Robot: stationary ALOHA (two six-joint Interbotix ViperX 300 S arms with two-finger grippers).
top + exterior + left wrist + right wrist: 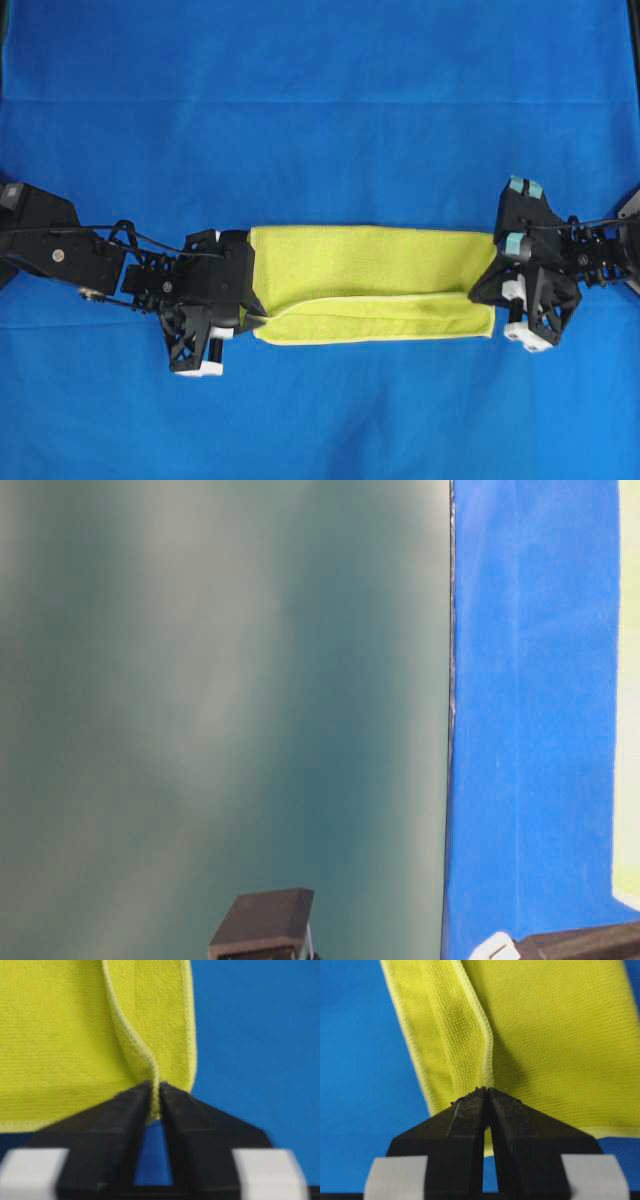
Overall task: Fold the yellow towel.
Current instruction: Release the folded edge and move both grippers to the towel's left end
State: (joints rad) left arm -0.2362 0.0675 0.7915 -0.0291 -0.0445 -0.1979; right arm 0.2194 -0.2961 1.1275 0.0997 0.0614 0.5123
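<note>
A: What is the biggest thing in the overhead view?

B: The blue table cover (320, 110), which fills the whole picture. On it, a little nearer than the middle, lies the yellow towel (370, 262), folded into a long band running left to right. A narrower flap with a pale hem (380, 298) lies over its near half.

A: And the arms?

B: The left gripper (252, 318) sits at the towel's left end, by the near corner. The right gripper (492, 290) sits at the towel's right end, touching that edge.

A: What does the left wrist camera show of the pincer?

B: The left gripper (155, 1095) has its two black fingers (117, 1110) drawn close, with the hem of the towel (65, 1035) pinched upright between the tips. Behind the tips a slim wedge of blue shows between the fingers. So it is clamped on the hemmed edge.

A: The right one?

B: The right gripper (486, 1091) has its fingers (460, 1115) nearly together at the tips, and the towel's (560, 1035) hemmed ridge runs straight into that meeting point. It pinches the hem too.

A: The table-level view?

B: Mostly a blurred grey-green surface (220, 680), with the blue cover (530, 710) and a sliver of pale yellow at the right edge.
</note>
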